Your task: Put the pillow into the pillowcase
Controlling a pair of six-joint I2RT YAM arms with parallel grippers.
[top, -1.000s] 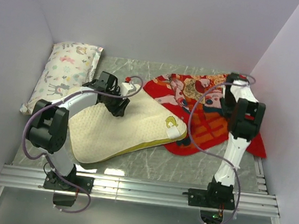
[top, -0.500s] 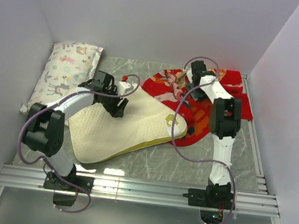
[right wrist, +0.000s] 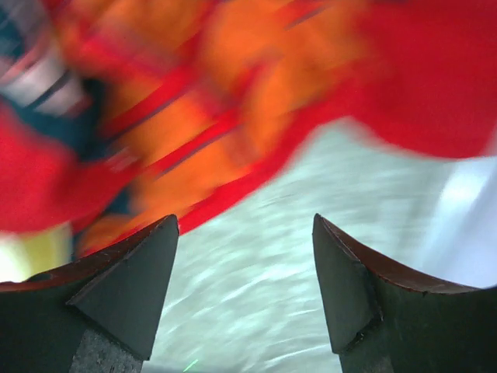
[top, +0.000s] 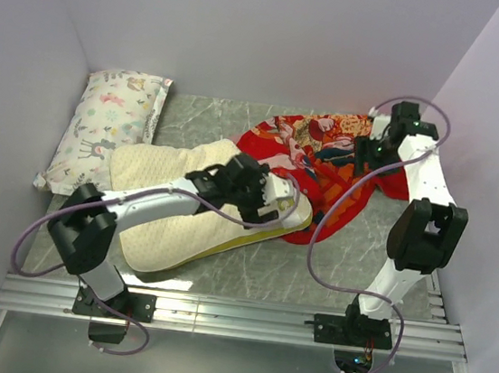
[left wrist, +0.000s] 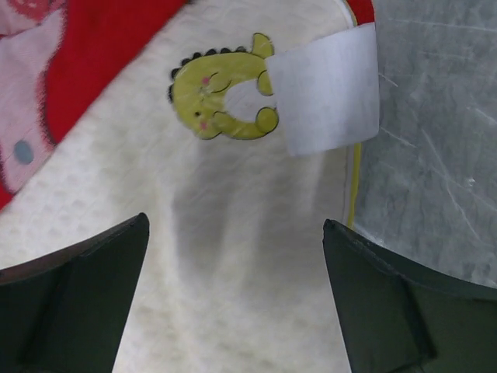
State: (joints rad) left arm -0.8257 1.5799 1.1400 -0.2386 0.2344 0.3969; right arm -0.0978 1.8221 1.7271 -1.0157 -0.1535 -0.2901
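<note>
Left hand (left wrist: pixel 233 256) hangs released, fingers spread wide over the corner of the pillow (top: pixel 159 216) and grasping nothing; right hand (right wrist: pixel 245 233) is released too, poised at the far right edge of the pillowcase (top: pixel 327 150) with only fabric and bare desk (right wrist: pixel 256 287) beneath it. The pillow lies left of centre on the desk, its right corner meeting the near-left edge of the crumpled red case; it looks wholly outside, so the step in hand seems to be getting fresh grips before insertion. The next move likely calls for the right hand to pinch one layer of the case's mouth and lift it, while the left closes on the pillow corner to feed it in; where that mouth lies I cannot tell. The left wrist view shows the yellow logo (left wrist: pixel 221 97) and white tag (left wrist: pixel 326 97), partly hidden under the gripper from above; the right wrist view is blurred; only the top view shows the animal-print pillow (top: pixel 112 120) far left.
</note>
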